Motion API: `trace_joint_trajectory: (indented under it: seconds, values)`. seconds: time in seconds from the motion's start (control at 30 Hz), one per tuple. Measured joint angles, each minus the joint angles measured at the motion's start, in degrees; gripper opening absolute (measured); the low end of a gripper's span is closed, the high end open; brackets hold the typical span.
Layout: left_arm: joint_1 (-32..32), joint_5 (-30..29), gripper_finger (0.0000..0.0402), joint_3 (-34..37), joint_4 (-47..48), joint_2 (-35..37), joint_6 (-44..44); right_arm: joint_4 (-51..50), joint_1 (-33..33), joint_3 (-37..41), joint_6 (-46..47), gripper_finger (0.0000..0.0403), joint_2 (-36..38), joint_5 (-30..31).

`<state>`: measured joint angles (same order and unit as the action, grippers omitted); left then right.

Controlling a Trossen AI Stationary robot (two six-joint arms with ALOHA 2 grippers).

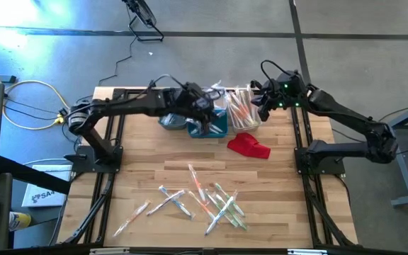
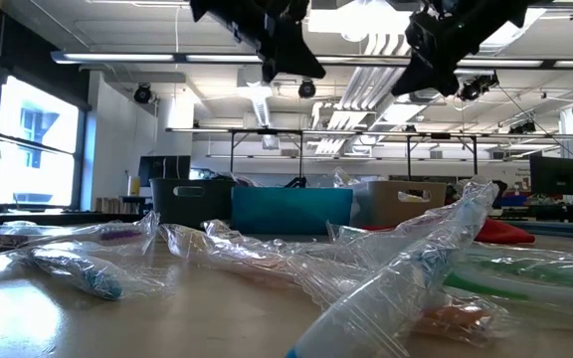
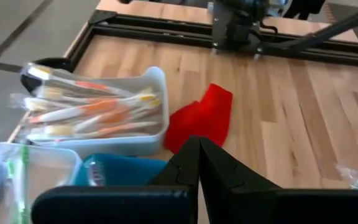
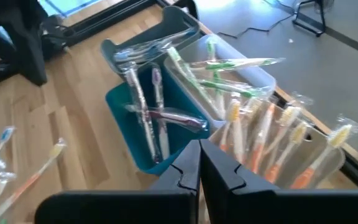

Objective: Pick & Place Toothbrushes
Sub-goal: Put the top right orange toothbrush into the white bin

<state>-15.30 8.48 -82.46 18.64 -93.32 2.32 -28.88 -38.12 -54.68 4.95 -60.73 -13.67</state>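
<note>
Several wrapped toothbrushes (image 1: pixel 202 200) lie loose on the wooden table near its front edge. More fill the bins at the back: purple ones in the teal bin (image 4: pixel 143 134), green ones in a clear bin (image 4: pixel 229 78), orange ones in the white bin (image 3: pixel 98 112). My left gripper (image 3: pixel 199 163) is shut and empty above the teal bin (image 1: pixel 211 126). My right gripper (image 4: pixel 199 167) is shut and empty above the near rims of the teal and white bins. In the high view it (image 1: pixel 261 108) hovers by the white bin (image 1: pixel 243 113).
A red cloth (image 1: pixel 248 145) lies on the table just in front of the bins. A grey bin (image 1: pixel 170 122) stands left of the teal one. Bare wood lies between the bins and the loose toothbrushes. Black frame rails run along both table sides.
</note>
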Motion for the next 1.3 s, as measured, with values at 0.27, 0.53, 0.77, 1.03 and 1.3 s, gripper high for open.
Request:
trace_joint_trajectory:
  seconds: [0.27,0.53,0.77,1.03,1.3]
  values:
    - [7.7,-3.5,0.0001,0.0,3.3,0.0,-3.7,0.0,5.8,0.0,0.0,0.0002,0.0,0.2]
    - [14.6,-7.0,0.0,0.0,3.5,0.0,-7.3,-0.3,10.9,0.0,-0.2,0.0002,0.0,0.2]
    - [21.0,-12.0,0.0,0.0,4.3,0.0,-10.2,-0.9,12.9,0.0,-0.2,0.0002,0.0,0.2]
    - [24.5,-15.4,0.0,0.0,5.4,0.0,-12.0,-0.9,14.2,0.0,-0.2,0.0002,0.0,0.2]
    - [24.3,-15.7,0.0,4.8,4.9,3.6,-14.3,0.2,14.1,0.5,-0.6,0.0002,0.0,0.2]
